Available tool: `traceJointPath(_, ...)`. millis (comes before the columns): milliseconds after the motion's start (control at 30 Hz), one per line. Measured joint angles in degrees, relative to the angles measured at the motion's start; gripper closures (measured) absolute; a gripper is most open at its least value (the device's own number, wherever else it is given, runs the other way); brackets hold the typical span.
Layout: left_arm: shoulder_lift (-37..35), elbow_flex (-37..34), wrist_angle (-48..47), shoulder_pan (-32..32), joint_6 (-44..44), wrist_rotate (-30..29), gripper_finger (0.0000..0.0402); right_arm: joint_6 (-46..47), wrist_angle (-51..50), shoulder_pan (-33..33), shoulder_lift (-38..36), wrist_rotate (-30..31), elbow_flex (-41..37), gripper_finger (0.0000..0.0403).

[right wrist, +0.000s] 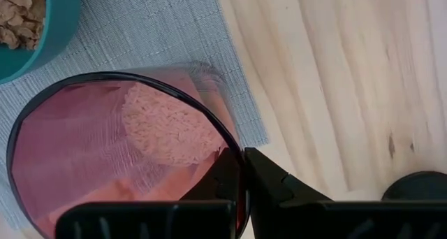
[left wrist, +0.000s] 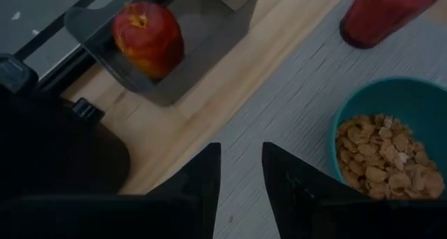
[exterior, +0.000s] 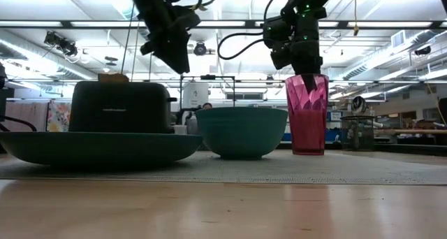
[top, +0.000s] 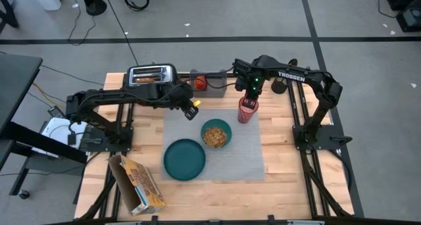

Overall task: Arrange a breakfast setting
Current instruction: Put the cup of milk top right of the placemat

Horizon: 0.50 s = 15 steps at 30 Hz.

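Note:
A grey placemat [top: 230, 160] lies mid-table. On it sit a teal plate [top: 185, 159] and a teal bowl [top: 216, 133] of cereal flakes. A translucent red cup [top: 248, 110] stands upright at the mat's far right corner, with my right gripper [right wrist: 242, 175] shut on its rim. My left gripper [left wrist: 241, 176] hangs open and empty above the mat's far left corner, slanting down toward the bowl [left wrist: 391, 148]. A small red fruit [left wrist: 148, 38] rests in a grey tray [left wrist: 199, 29] beyond the mat. Toast [top: 148, 78] sticks out of the black toaster [top: 150, 75]. My right gripper pinches the cup's rim [right wrist: 234, 151] on its far side, one finger inside the cup and one outside. The fingers come from above, pointing down. The cup stands upright with its base [exterior: 308, 149] on the placemat.
An opened cereal box [top: 138, 182] lies at the table's near left. Toaster and tray stand along the far edge. Bare wood shows to the right of the mat [top: 279, 152] and along the near edge.

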Motion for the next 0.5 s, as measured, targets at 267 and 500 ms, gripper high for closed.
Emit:
traceJointPath(267,0.0,0.0,-2.64,-0.07,-0.61,0.09,0.0287,-0.72,1.62,0.01,0.02,2.73,-0.02,0.0387)
traceJointPath(500,0.0,0.0,-3.37,-0.07,-0.63,0.07,0.0287,-0.63,2.28,0.03,0.04,3.77,-0.02,0.0387)
